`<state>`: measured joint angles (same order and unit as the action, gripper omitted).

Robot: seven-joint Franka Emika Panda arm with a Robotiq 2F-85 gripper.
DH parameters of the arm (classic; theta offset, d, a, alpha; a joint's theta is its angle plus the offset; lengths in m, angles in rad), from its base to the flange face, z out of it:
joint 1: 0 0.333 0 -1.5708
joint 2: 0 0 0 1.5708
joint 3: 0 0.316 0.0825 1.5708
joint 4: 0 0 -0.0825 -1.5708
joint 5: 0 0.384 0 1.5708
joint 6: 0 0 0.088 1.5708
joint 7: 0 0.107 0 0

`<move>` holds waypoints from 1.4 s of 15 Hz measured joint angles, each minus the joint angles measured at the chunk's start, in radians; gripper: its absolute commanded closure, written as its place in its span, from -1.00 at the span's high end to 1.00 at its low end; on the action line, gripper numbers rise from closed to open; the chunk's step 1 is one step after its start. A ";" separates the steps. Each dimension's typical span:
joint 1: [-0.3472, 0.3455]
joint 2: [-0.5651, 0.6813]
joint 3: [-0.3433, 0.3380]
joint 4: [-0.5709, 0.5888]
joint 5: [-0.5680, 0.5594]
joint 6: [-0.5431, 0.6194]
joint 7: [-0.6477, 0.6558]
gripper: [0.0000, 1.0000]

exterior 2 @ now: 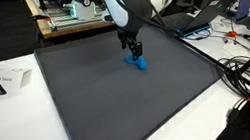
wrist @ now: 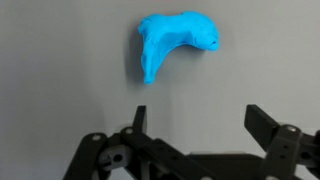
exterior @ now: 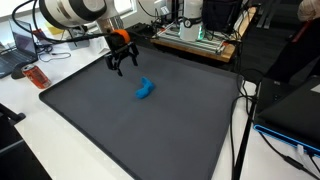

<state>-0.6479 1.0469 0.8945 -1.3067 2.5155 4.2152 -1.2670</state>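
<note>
A small bright blue curved object point(exterior: 146, 89) lies on the dark grey mat point(exterior: 120, 125); it also shows as the blue object point(exterior 2: 140, 63) and the blue object point(wrist: 172, 42). My gripper point(exterior: 122, 68) hangs just above the mat, a short way from the object, jaws spread wide with nothing between them. In an exterior view the gripper point(exterior 2: 133, 49) partly hides the object behind it. In the wrist view the gripper point(wrist: 200, 118) sits below the object, and both black fingers point(wrist: 268, 128) stand apart over bare mat.
The mat point(exterior 2: 110, 98) covers most of a white table. A red-orange item point(exterior: 36, 76) and a laptop lie beyond one mat edge. A rack with electronics point(exterior: 195, 40) stands at the far side. Black cables point(exterior 2: 248, 90) trail beside the mat, and a white paper slip point(exterior 2: 7, 80) lies near its corner.
</note>
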 measured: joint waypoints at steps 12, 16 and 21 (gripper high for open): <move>-0.170 0.133 0.141 -0.001 0.000 0.000 -0.165 1.00; -0.204 0.182 0.171 -0.004 0.000 0.000 -0.195 1.00; -0.250 0.236 0.207 -0.025 0.000 0.000 -0.226 1.00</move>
<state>-0.8982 1.2831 1.1018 -1.3314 2.5154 4.2152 -1.4925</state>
